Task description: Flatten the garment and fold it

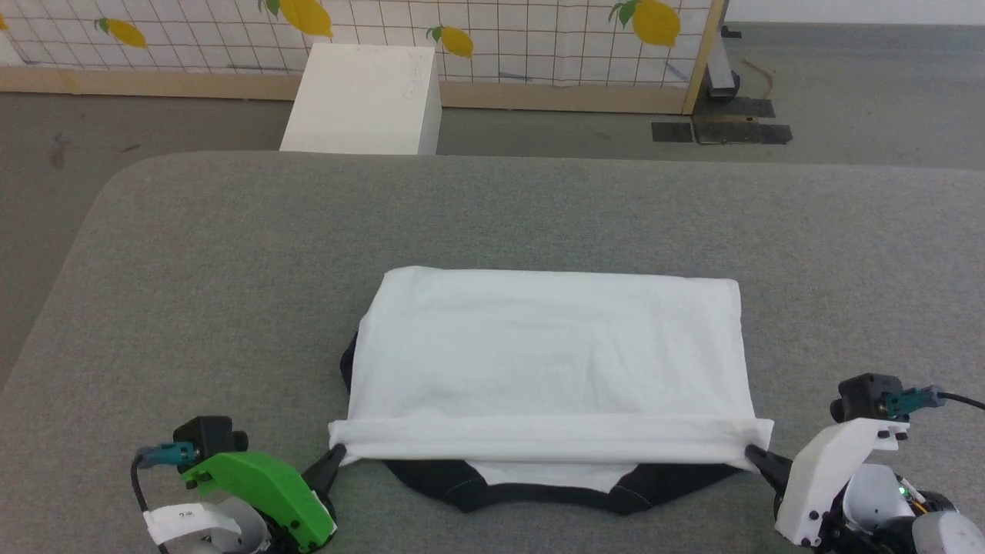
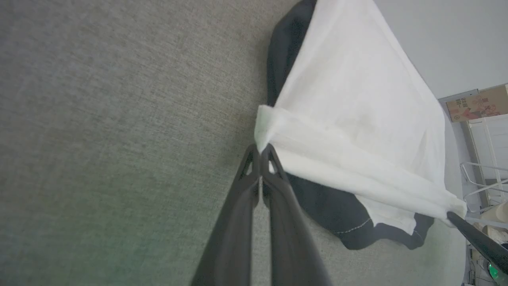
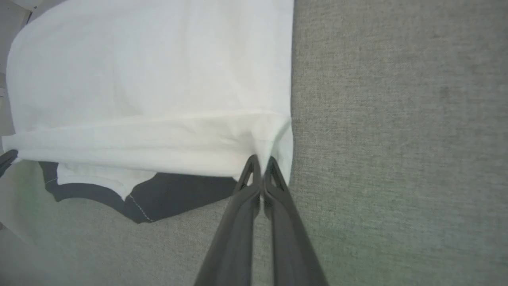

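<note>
- Left tool [image 1: 338, 451] and right tool [image 1: 751, 452] each pinch a white corner of the garment [image 1: 550, 354].
- It lies between them on the bench [image 1: 231, 269].
- Soft, light cloth; I judge the corners hold best.

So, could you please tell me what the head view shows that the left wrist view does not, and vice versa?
Head view's own: a white box on the floor and a lemon-patterned screen beyond the table. Left wrist view's own: a printed cardboard box and a white wire rack past the table's edge. Shared: the garment, white folded over black, with the left gripper and right gripper each shut on an end of its near fold.
</note>
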Robot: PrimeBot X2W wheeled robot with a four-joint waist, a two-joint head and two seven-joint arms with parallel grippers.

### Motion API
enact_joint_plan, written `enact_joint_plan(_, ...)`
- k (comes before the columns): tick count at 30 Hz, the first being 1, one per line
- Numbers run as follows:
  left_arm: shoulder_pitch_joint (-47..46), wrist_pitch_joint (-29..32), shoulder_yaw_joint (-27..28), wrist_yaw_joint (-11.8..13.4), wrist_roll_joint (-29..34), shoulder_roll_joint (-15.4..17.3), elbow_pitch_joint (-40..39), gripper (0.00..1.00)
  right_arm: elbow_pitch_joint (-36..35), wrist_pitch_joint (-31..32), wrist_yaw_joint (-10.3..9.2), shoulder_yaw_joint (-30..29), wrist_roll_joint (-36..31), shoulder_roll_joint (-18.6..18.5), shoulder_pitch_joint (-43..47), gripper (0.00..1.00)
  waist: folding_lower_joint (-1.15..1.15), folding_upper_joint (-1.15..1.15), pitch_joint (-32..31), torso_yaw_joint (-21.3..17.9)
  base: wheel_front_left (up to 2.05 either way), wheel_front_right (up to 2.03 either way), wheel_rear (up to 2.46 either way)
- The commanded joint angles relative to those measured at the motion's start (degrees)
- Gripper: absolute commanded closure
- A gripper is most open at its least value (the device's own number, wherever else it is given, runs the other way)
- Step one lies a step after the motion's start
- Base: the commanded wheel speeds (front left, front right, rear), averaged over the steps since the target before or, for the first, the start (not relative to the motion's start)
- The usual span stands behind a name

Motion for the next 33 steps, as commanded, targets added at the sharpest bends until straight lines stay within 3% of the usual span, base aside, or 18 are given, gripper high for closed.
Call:
enact_joint_plan(1,1.3,0.1,0.2,0.6,-0.1,0.6,0.0,1.0,0.1,0.1,-0.08,0.3,0.1,-0.3,1.0,1.0,0.0,0.0,-0.2,-0.1,0.0,0.0,0.0)
enact_joint_plan(2,1.6,0.4,0.4,1.0,-0.5,0.6,-0.1,1.0,0.0,0.2,-0.08,0.3,0.2,-0.4,1.2,1.0,0.0,0.0,-0.4,-0.1,0.0,0.0,0.0)
enact_joint_plan(3,1.9,0.9,0.3,1.1,-0.7,0.6,-0.3,0.75,-0.1,0.1,-0.08,0.3,0.2,-0.4,1.3,0.97,0.0,0.0,-0.5,-0.1,0.0,0.0,0.0)
enact_joint_plan(4,2.2,1.1,0.3,1.4,-0.8,0.7,-0.6,0.16,-0.2,0.2,-0.08,0.4,0.4,-0.4,1.6,0.61,0.0,0.0,-0.8,-0.1,0.0,0.0,0.0)
enact_joint_plan(5,2.4,1.1,0.3,1.6,-0.7,0.9,-0.8,0.0,-0.3,0.5,-0.08,0.6,0.6,-0.4,1.8,0.0,0.0,0.0,-0.9,-0.1,0.0,0.0,0.0)
enact_joint_plan(14,4.8,4.4,1.1,5.5,-0.9,4.2,-4.0,0.0,-4.6,2.5,-0.08,-0.4,3.0,-1.9,4.4,0.0,0.0,0.0,-2.8,-0.3,0.0,0.0,0.0)
enact_joint_plan(18,4.9,3.0,3.1,7.6,0.4,6.6,-8.0,0.0,-9.0,5.0,-0.08,-3.9,5.7,-2.4,5.1,0.0,0.0,0.0,-2.7,0.0,0.0,0.0,0.0)
enact_joint_plan(23,2.1,-10.1,7.1,6.1,7.9,9.0,-12.9,0.0,-13.2,8.4,-0.08,-8.4,5.8,-4.1,1.5,0.0,0.0,0.0,-0.5,-0.1,0.0,0.0,0.0)
enact_joint_plan(28,-0.9,-23.9,7.9,3.2,16.2,8.9,-14.1,0.0,-12.2,11.2,-0.08,-7.1,4.8,-6.7,-4.1,0.0,0.0,0.0,2.8,0.0,0.0,0.0,0.0)
enact_joint_plan(33,-4.1,-28.4,8.8,1.4,26.1,7.4,-14.7,0.0,-9.0,14.0,-0.08,-4.2,3.5,-8.6,-9.4,0.0,0.0,0.0,7.1,0.8,0.0,0.0,0.0)
